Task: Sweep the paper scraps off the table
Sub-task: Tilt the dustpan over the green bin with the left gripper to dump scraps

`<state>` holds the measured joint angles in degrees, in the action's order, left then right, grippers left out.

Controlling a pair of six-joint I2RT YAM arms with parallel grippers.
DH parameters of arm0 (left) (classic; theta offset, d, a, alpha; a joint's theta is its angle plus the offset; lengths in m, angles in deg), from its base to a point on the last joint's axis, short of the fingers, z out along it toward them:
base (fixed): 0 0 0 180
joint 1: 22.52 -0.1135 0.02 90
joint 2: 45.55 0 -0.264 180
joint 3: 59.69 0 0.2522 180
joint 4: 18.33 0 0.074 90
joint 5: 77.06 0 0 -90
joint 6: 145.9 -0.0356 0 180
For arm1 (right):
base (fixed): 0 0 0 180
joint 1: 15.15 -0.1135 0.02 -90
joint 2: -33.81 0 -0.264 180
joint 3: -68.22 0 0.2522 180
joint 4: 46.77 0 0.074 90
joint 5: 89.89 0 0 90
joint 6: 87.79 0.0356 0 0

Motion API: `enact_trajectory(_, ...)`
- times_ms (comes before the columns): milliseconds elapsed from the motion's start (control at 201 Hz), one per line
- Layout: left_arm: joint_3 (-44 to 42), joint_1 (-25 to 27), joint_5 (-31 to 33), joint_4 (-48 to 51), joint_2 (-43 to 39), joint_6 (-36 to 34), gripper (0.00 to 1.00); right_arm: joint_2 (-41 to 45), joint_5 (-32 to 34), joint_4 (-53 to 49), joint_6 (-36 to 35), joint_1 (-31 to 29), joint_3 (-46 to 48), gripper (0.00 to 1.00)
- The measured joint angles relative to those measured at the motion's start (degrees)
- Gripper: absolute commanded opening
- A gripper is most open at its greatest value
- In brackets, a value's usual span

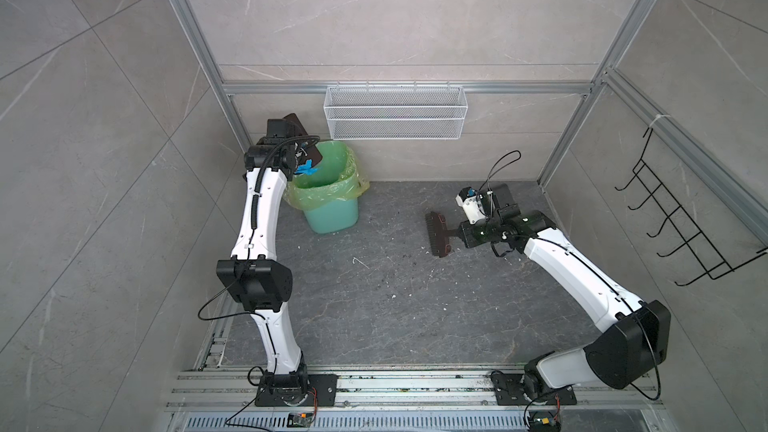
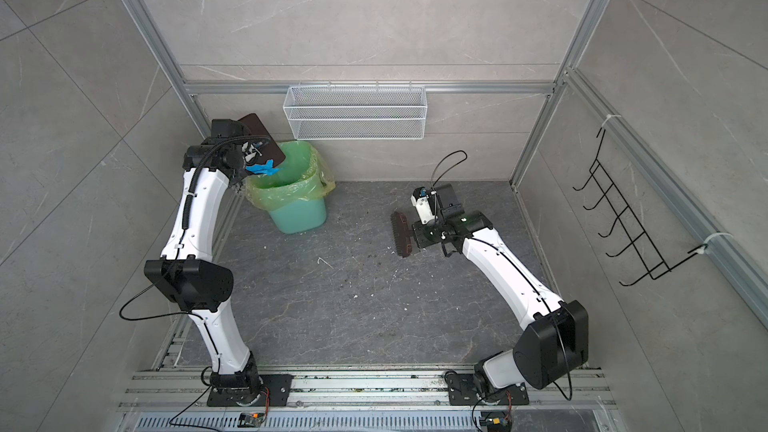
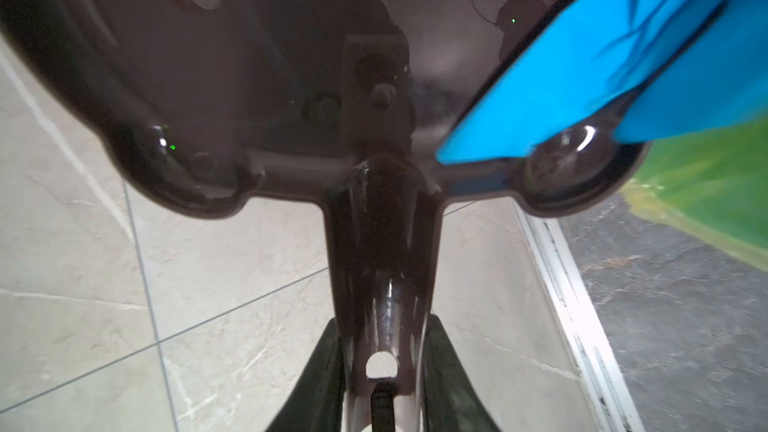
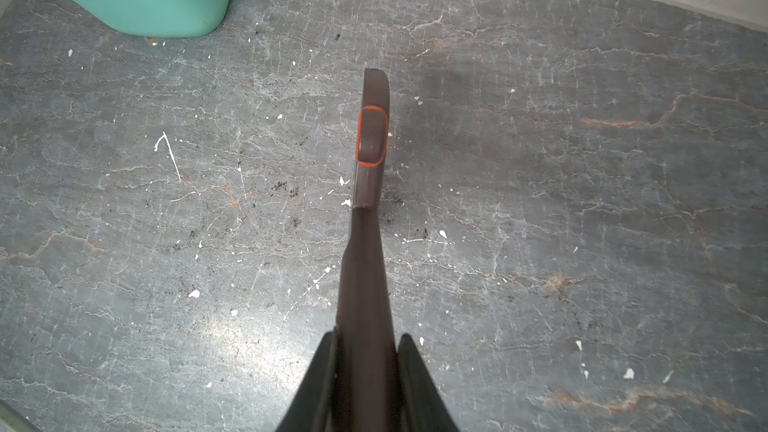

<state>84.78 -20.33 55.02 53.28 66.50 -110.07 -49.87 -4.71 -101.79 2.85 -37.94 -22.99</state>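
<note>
My left gripper is shut on the handle of a dark brown dustpan, which it holds tilted over the rim of a green bin. A blue paper scrap hangs at the dustpan's lower edge above the bin's mouth. No other paper scraps show on the dark grey table. My right gripper is shut on the handle of a brown brush. The brush sits low over the table at the right, its head pointing toward the middle.
The bin has a yellow-green liner and stands at the back left corner. A white wire basket hangs on the back wall and a black hook rack on the right wall. Tiny white crumbs dot the table.
</note>
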Motion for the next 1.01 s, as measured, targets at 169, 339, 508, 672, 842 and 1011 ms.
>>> enact_trajectory(169,-0.7,0.4,1.9,-6.3,-0.2,-6.1,0.00,0.1,0.0,0.0,0.0,0.0,0.0,0.00)
enact_trajectory(339,-3.2,1.9,3.1,-13.8,-1.4,-13.7,0.00,0.2,0.0,0.0,0.0,0.0,0.0,0.00)
enact_trajectory(508,-5.6,3.1,3.4,-19.8,-2.4,-20.1,0.00,0.9,0.0,0.2,-0.2,0.0,0.3,0.00)
enact_trajectory(672,-8.2,3.4,3.5,-24.3,-3.0,-25.0,0.00,2.9,0.1,0.4,-0.4,0.0,1.0,0.00)
enact_trajectory(842,-10.5,3.3,3.5,-27.3,-3.6,-27.6,0.00,4.4,0.0,0.9,-0.5,0.0,1.1,0.00)
enact_trajectory(1011,-12.6,3.3,3.7,-30.3,-5.0,-29.4,0.00,4.4,-0.3,1.1,-0.7,0.0,1.1,0.00)
